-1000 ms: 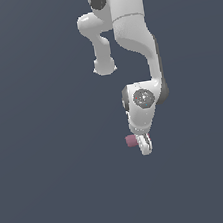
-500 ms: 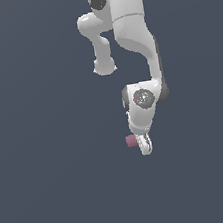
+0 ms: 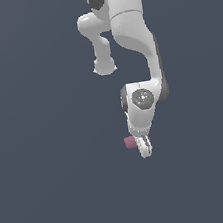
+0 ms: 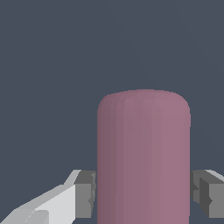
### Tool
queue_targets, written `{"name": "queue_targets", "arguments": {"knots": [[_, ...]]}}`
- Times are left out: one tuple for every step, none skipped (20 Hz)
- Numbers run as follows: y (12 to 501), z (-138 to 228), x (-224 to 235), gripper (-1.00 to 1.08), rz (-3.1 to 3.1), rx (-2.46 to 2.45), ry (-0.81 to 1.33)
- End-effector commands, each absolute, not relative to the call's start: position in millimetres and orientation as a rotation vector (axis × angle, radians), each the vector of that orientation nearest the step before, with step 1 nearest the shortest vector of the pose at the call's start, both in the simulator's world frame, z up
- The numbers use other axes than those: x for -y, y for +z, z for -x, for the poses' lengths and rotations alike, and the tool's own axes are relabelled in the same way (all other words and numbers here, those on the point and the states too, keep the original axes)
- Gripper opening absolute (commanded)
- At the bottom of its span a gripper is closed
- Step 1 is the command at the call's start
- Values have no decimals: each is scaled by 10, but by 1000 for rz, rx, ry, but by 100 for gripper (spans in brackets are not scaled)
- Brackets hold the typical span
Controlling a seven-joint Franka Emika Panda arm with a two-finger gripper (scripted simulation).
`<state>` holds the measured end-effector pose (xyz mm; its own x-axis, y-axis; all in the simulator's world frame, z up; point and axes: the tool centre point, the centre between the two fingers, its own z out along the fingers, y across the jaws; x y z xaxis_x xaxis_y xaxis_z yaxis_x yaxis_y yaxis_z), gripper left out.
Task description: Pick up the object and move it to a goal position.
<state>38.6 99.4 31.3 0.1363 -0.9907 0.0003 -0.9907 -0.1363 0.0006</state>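
I saw only a plain dark slate-grey surface (image 3: 55,192) around the work area; no other item stood near the pink block (image 3: 130,142) in either view, and nothing blocked it apart from the arm's own hardware.

Exterior view: the white Franka arm (image 3: 131,29) reached down from the top of frame, wrist joint (image 3: 143,97) above the gripper (image 3: 145,149). The block sat at the gripper's tip, poking out toward the exterior view's left; the rest of it was hidden behind the white fingers. I could not tell from this view whether it was on the surface or lifted.

Wrist view: the block (image 4: 143,157) filled the centre, between the two grey finger pads (image 4: 85,194). Each pad stood against a side wall of the block, with no visible gap either side, so the claw read as clamped on the block.

Orientation: the long axis ran lengthwise away from the wrist cam, crosswise to the line between the pads. The rounded end pointed away from the cam; the near end was cut off by the frame edge.
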Motion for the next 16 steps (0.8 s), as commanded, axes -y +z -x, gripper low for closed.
{"name": "queue_targets", "arguments": {"knots": [[412, -475, -938, -100, -2367, 2065, 1], [457, -516, -913, -100, -2367, 2065, 1], [504, -559, -887, -100, -2367, 2065, 1], [553, -605, -859, -100, -2367, 2065, 1], [603, -652, -832, -100, -2367, 2065, 2], [655, -701, -804, -100, -2367, 2065, 2], [707, -751, -775, -100, -2367, 2065, 2], [756, -798, -748, -100, -2367, 2065, 2], [800, -841, -724, -100, -2367, 2065, 2], [839, -880, -703, -100, -2367, 2065, 2], [874, -915, -684, -100, -2367, 2065, 2], [906, -946, -667, -100, -2367, 2065, 2], [933, -974, -652, -100, -2367, 2065, 2], [956, -999, -640, -100, -2367, 2065, 1], [977, -1021, -629, -100, -2367, 2065, 1], [995, -1040, -620, -100, -2367, 2065, 1]]}}
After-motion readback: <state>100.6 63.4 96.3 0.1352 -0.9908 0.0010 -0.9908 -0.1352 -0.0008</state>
